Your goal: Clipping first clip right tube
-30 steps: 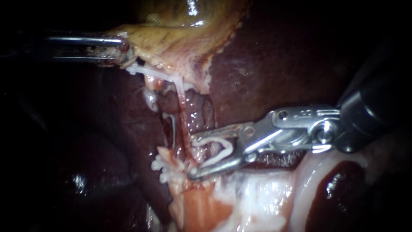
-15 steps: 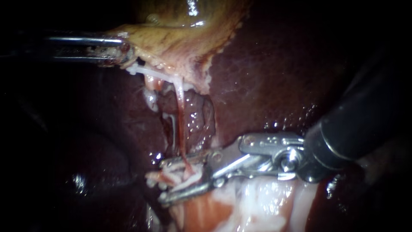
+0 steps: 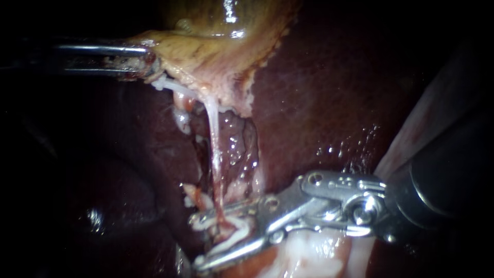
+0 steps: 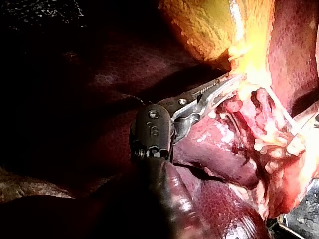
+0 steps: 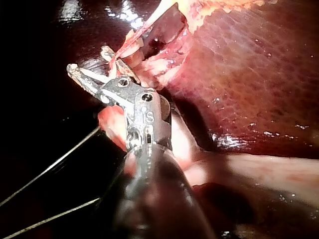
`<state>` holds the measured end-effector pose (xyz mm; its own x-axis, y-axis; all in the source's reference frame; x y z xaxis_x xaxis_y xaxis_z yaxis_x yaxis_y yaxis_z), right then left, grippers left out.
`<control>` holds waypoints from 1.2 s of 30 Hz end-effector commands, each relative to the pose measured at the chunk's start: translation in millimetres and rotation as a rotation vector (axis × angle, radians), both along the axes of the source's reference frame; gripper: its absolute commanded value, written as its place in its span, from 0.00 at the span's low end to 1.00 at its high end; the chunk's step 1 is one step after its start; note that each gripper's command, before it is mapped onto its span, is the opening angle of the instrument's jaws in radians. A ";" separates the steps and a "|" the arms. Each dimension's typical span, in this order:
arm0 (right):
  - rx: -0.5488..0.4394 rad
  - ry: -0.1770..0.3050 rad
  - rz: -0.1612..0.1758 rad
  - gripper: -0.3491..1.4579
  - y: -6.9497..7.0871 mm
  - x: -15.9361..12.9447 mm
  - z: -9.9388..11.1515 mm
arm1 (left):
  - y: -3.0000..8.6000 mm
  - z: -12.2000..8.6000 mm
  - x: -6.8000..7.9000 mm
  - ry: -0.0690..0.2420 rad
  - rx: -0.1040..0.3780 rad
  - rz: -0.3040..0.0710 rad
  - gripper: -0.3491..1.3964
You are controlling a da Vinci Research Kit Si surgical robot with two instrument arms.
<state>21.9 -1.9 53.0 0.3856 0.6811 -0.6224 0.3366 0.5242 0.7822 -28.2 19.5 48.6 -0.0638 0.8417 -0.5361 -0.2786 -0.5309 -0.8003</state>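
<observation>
The pale pink tube (image 3: pixel 215 154), stretched below the yellowish gallbladder (image 3: pixel 221 51) that my left instrument (image 3: pixel 146 64) pinches, looks soft, slippery and fragile, best taken at its lower end, which my right instrument (image 3: pixel 198 242), spread wide and holding a white clip (image 3: pixel 234 225), straddles.

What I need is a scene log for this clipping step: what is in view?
liver: one, dark red, behind everything else.
gallbladder: one, yellow-tan, at the top of the endoscope view.
tube: one plainly seen, pale pink, stretched from the gallbladder down between the right instrument's jaws.
clip: one, white, held in those jaws, around the tube.
pale tissue: one patch, white-pink, under the right instrument.
left instrument: one, metal, jaws shut on the gallbladder's edge.
right instrument: one, metal, jaws apart, gripping the clip.
</observation>
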 end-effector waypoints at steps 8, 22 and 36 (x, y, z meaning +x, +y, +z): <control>0.036 -0.030 0.026 0.42 1.4 0.2 0.0 | 0.0 0.0 0.0 0.000 0.000 0.000 0.00; 0.145 -0.086 0.029 0.06 3.5 -0.5 -0.1 | 0.1 0.1 -0.1 0.000 0.000 0.000 0.00; 0.149 -0.116 0.018 0.00 3.7 -0.8 0.0 | 0.1 0.1 -0.1 -0.001 0.000 0.000 0.00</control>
<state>21.1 1.8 53.0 0.4363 0.7695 -0.4665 0.2317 0.4049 0.8845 -28.3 19.6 48.7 -0.0635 0.8416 -0.5363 -0.2785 -0.5310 -0.8003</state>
